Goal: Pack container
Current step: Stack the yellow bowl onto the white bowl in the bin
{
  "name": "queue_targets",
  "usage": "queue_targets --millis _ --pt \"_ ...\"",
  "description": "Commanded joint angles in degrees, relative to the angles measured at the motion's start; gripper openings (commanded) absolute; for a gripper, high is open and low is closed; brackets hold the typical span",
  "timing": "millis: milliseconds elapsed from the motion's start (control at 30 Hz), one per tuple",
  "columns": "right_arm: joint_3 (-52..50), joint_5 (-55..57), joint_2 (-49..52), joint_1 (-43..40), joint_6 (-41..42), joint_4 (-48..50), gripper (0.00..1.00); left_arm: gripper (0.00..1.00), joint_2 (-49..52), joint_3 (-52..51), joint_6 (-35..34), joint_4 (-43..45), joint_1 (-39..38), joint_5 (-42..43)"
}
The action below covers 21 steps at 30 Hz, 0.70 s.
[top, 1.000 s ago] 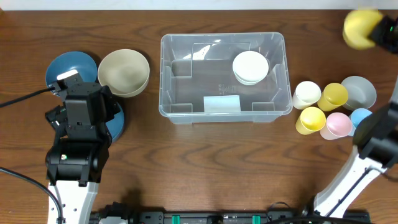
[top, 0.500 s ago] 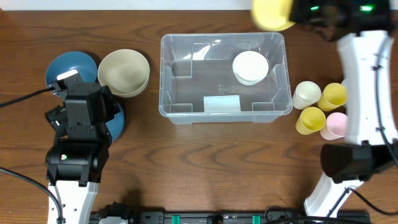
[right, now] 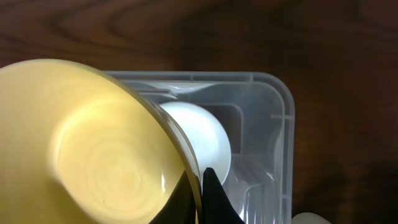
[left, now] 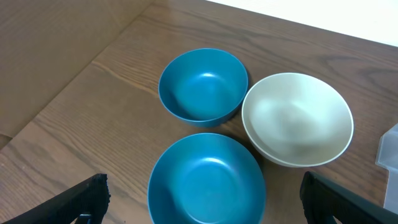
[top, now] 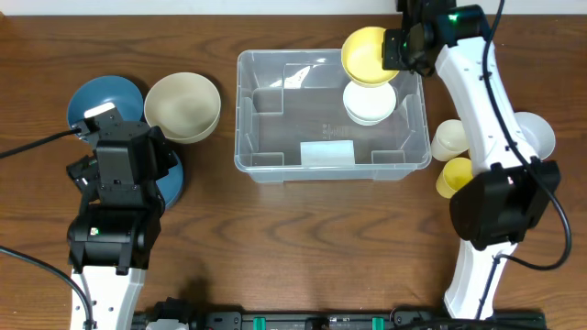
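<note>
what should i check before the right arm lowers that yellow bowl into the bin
1. Grip: ok. The right gripper is shut on the rim of the yellow bowl.
2. Bowl over the container: cannot tell. From overhead it overlaps the white bowl inside.
3. Landing spot: ok. A white bowl sits upright in that corner, open for nesting.
4. Bowl attitude: not ok. The wrist view shows it tilted.
5. Height above the white bowl: cannot tell.
6. Other arm clear: ok. The left gripper is open over the blue bowls, away from the container.
</note>
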Motion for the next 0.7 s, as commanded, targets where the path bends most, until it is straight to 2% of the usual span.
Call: queue_targets --millis 0,267,600,667 --pt "-0.31 1.64 1.6 -0.2 0.7 0.22 0.01 0.98 0.09 1.25 -0.52 -0.02 0.28 -1.07" --pt "-3.34 3.13 3.15 -0.17 1.4 0.98 0.01 0.98 0.09 1.25 -0.52 -0.02 0.28 -1.07" --pt "-12.85 3.5 3.26 -0.31 1.64 8.22 0.01 0.98 0.09 1.25 -0.52 -0.02 0.28 -1.07" --pt "-13.88 3.5 3.26 -0.33 1.64 9.38 0.07 0.98 0.09 1.25 -0.52 -0.02 0.28 -1.07"
